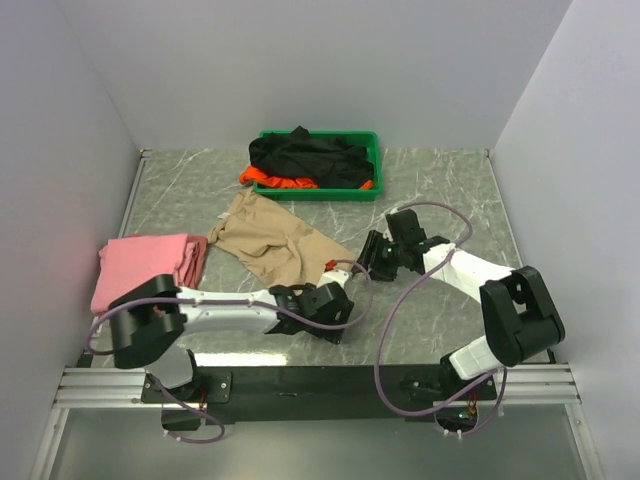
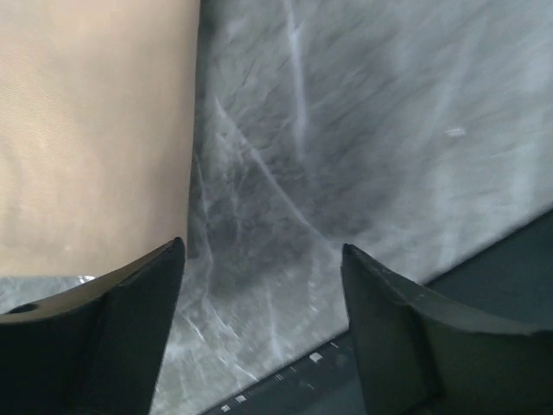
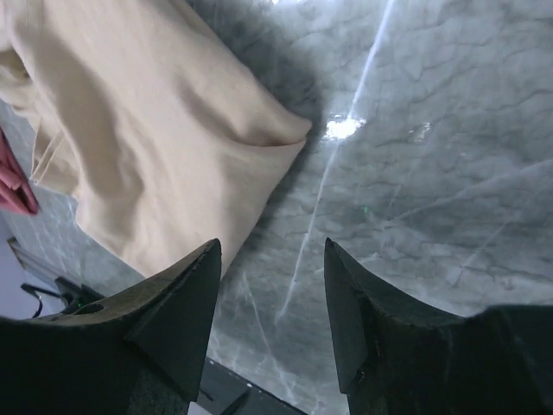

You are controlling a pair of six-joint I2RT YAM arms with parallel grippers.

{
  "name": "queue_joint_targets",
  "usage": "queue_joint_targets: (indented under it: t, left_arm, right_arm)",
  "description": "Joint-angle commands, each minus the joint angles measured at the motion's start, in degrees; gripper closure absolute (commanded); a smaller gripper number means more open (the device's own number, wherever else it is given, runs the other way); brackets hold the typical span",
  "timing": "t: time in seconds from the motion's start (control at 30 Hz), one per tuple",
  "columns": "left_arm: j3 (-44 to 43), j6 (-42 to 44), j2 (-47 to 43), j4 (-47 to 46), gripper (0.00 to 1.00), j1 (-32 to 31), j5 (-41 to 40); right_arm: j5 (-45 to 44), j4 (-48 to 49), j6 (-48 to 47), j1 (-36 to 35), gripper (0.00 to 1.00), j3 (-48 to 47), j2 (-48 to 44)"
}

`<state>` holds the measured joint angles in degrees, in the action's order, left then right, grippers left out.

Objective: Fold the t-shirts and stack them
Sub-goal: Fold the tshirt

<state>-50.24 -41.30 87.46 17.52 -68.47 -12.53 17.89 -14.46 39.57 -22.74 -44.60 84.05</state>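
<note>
1. Top view: I see the beige t-shirt (image 1: 275,240) lying rumpled mid-table (image 1: 440,190). The pink t-shirt (image 1: 145,265) lies folded on the left, touching it. The black t-shirt (image 1: 305,155) and orange t-shirt (image 1: 270,180) are heaped in the green tray (image 1: 372,165) at the back. The left gripper (image 1: 335,305) is low at the beige t-shirt's near edge and the right gripper (image 1: 372,250) at its right edge.
2. Left wrist: my left gripper (image 2: 263,246) has its jaws apart, nothing between them, over bare marble. The beige t-shirt (image 2: 95,130) lies flat to the left.
3. Right wrist: my right gripper (image 3: 272,242) is also spread and empty. The beige t-shirt (image 3: 164,147) lies ahead and to the left, with a sliver of the pink t-shirt (image 3: 13,186) beyond it.
</note>
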Motion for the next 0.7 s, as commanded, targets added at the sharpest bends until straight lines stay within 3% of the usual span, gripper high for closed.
queue_joint_targets:
  t: [0.0,0.37,0.47,0.5,0.6,0.63,0.67]
  left_arm:
    - [-3.5,1.0,4.5,2.6,0.23,-1.3,-5.2]
    - [-3.6,-1.3,8.9,6.6,0.53,-1.4,-9.0]
    - [-4.3,-1.7,11.6,7.1,0.76,-1.3,-9.3]
    - [-4.7,-1.9,12.2,7.2,0.99,-1.3,-9.3]
    - [-5.7,-1.9,13.7,6.5,0.99,-1.5,-7.9]
    - [-5.6,-1.9,13.6,5.7,0.99,-1.6,-6.9]
    - [-5.4,-1.6,13.3,4.6,1.00,-1.9,-4.2]
  right_arm:
    - [3.3,5.6,0.3,-0.2,0.42,-1.1,1.5]
    - [3.4,7.0,1.5,-0.3,0.45,-2.8,10.9]
    - [4.4,8.0,1.8,-0.3,0.48,-3.5,13.1]
    - [4.5,8.3,1.9,-0.2,0.50,-3.8,13.9]
    - [4.2,8.0,1.9,-0.1,0.71,-4.4,14.1]
    - [3.6,7.5,1.7,-0.2,0.89,-4.5,14.0]
    - [2.6,6.7,1.5,-0.1,0.95,-4.6,13.7]
